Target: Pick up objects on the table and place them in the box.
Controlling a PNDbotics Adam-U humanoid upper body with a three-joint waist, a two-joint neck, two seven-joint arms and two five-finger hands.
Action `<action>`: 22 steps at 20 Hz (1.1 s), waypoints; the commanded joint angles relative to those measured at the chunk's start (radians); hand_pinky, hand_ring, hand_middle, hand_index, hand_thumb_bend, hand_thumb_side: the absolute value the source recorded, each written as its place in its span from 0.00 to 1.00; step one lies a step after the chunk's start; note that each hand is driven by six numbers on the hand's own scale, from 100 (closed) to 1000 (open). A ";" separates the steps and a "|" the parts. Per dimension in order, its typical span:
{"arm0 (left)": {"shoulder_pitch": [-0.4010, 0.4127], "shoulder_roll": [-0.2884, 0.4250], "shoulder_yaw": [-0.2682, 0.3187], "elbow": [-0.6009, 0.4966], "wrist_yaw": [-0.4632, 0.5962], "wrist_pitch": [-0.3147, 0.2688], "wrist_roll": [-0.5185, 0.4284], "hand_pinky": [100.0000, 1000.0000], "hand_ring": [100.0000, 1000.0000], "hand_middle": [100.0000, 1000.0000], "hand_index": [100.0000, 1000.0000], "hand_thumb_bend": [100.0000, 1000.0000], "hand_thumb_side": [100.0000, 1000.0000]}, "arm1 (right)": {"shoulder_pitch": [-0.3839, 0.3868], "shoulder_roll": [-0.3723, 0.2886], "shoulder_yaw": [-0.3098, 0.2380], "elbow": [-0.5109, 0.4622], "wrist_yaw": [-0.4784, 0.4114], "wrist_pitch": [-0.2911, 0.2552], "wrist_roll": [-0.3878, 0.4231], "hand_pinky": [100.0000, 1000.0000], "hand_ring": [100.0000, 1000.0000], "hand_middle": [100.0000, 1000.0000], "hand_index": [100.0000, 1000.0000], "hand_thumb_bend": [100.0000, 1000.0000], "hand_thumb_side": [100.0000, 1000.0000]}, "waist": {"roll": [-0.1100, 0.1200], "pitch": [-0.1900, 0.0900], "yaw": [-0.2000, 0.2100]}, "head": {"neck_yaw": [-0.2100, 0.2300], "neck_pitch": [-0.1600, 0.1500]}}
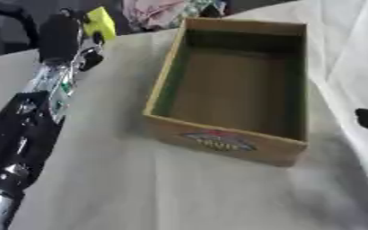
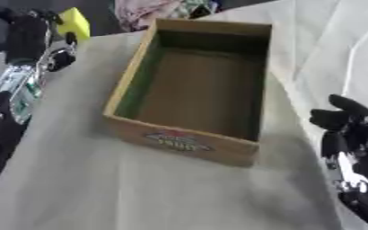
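The left hand (image 1: 69, 31) is stretched out to the far left corner of the counter (image 1: 140, 188), its fingers closed around a small yellow block (image 1: 101, 22) held up just left of the box (image 1: 285, 150). The right hand (image 2: 352, 134) is raised at the right, beside the box; I cannot tell how its fingers lie. The cardboard box stands open, its inside bare. A red and blue label (image 1: 218, 140) on its near wall carries pale lettering that reads "FRUIT".
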 commanded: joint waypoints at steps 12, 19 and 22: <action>0.089 0.031 -0.236 -0.409 0.245 -0.214 -0.234 0.30 0.37 0.34 0.44 0.00 0.16 | 0.015 -0.026 0.010 0.000 -0.070 -0.007 -0.001 0.84 0.81 0.63 0.90 0.00 0.39 | -0.060 -0.205 0.072 | -0.053 0.132; 0.133 -0.093 -0.343 -0.425 0.156 -0.292 -0.312 0.36 0.39 0.36 0.47 0.05 0.19 | 0.009 -0.024 0.022 -0.001 -0.103 -0.007 0.005 0.84 0.81 0.63 0.90 0.00 0.38 | -0.086 -0.250 0.079 | -0.060 0.173; 0.154 -0.160 -0.355 -0.379 0.058 -0.310 -0.313 0.38 0.39 0.38 0.48 0.07 0.20 | 0.004 -0.019 0.029 -0.002 -0.113 -0.007 0.011 0.84 0.81 0.63 0.90 0.00 0.38 | -0.092 -0.256 0.077 | -0.058 0.187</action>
